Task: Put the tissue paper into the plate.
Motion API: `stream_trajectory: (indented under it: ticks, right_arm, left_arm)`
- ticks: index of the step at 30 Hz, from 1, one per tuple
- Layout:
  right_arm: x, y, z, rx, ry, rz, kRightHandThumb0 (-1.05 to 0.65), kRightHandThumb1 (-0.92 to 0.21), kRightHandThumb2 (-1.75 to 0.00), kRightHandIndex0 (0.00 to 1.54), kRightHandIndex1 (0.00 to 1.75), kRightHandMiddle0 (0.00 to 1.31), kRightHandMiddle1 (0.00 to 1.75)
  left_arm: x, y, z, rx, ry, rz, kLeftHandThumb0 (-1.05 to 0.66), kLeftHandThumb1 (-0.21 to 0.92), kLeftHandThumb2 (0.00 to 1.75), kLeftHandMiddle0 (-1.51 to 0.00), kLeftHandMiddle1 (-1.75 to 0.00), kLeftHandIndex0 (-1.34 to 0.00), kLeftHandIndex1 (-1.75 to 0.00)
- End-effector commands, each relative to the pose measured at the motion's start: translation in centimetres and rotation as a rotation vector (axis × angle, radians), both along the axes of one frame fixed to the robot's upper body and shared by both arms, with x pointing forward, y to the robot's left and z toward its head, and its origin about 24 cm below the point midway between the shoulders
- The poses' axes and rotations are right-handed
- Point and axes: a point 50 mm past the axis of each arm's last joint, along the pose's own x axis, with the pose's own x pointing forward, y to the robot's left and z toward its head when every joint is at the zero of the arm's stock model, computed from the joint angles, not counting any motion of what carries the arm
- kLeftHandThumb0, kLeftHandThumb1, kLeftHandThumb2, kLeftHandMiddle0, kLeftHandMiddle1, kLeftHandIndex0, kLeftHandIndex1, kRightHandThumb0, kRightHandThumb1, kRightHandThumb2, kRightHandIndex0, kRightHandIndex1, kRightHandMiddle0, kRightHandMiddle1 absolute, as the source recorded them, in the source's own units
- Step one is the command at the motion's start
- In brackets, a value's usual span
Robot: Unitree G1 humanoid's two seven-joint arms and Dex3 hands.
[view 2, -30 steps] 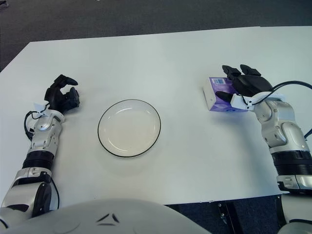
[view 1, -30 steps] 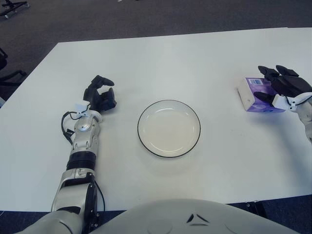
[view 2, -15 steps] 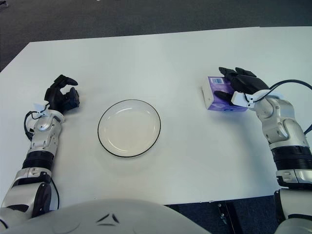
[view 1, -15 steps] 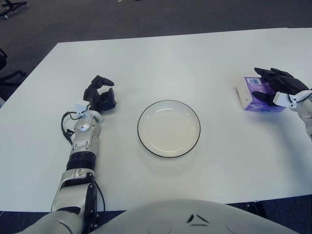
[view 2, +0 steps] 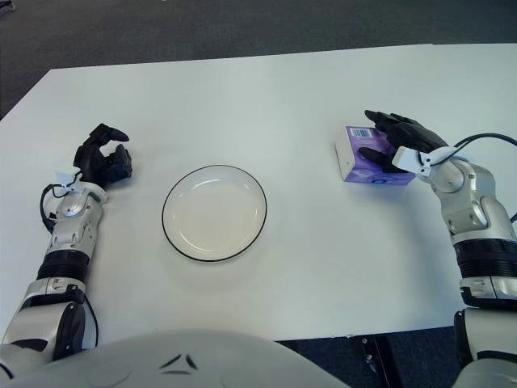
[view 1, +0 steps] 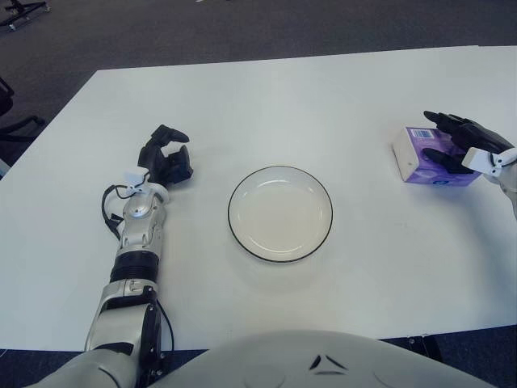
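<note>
The tissue paper is a small purple and white pack (view 2: 353, 164) lying on the white table at the right. My right hand (view 2: 381, 136) lies over its top right side with the fingers stretched out flat across the pack and the thumb against its near face; it does not clasp the pack. The round white plate (view 2: 165, 215) with a dark rim stands at the table's middle, well to the left of the pack. My left hand (view 2: 103, 158) rests on the table at the left, fingers curled and holding nothing.
The white table (view 1: 266, 105) reaches to a far edge with dark carpet behind it. A chair base (view 1: 18, 128) shows at the far left, off the table.
My right hand has turned slightly over the tissue pack, with the fingers still stretched out. The pack, the plate and the left hand have stayed in place.
</note>
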Motion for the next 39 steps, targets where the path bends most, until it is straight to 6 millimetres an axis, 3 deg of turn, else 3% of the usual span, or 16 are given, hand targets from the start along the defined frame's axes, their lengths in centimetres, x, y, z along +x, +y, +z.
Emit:
stream_trajectory:
  ticks: [1,18,24,39]
  right_arm:
    - [-0.4,-0.5,-0.3,0.080,0.001,-0.025,-0.97,-0.92,-0.78,0.00,0.00,0.00,0.15]
    - [-1.1,-0.7,0.6,0.326,-0.017,-0.019,-0.97,-0.92,-0.67,0.00,0.00,0.00,0.22]
    - [-1.0,1.4,0.6,0.314,-0.008,0.020,-0.97,-0.92,-0.65,0.00,0.00,0.00,0.21]
    - [1.2,2.7,-2.4,0.406,0.061,-0.019,-0.94,-0.92,-0.64,0.00,0.00,0.00,0.20]
  left_arm:
    - [-3.5,-1.1,-6.1,-0.073,0.226,0.019,-0.45,0.42,1.19,-1.29,-1.75,-0.53,-1.75]
    - [-3.4,-1.3,-6.1,-0.085,0.228,0.004,-0.44,0.43,1.17,-1.28,-1.75,-0.52,-1.75]
    - [-3.4,-1.5,-6.0,-0.097,0.222,0.005,-0.45,0.42,1.19,-1.28,-1.75,-0.53,-1.75]
    - [-3.5,-1.8,-6.0,-0.086,0.213,0.007,-0.45,0.42,1.19,-1.30,-1.75,-0.53,-1.75]
